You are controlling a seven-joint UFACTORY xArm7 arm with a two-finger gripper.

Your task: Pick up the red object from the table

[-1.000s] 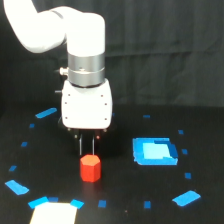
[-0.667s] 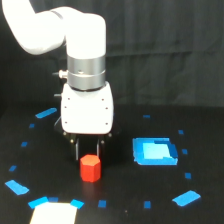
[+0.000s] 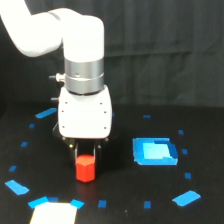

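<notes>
Broadly, the black desk [image 3: 125, 200] carries scattered blue tape marks, a blue rectangle [image 3: 155, 151] toward the exterior view's right and a white patch [image 3: 52, 214] at the near edge. Above it the white arm's hand [image 3: 85, 152] hangs low over the red hexagonal block [image 3: 85, 168], its dark fingers flanking the block's top; whether they press it I cannot tell. That block stands upright on the desk, beside the rectangle.
</notes>
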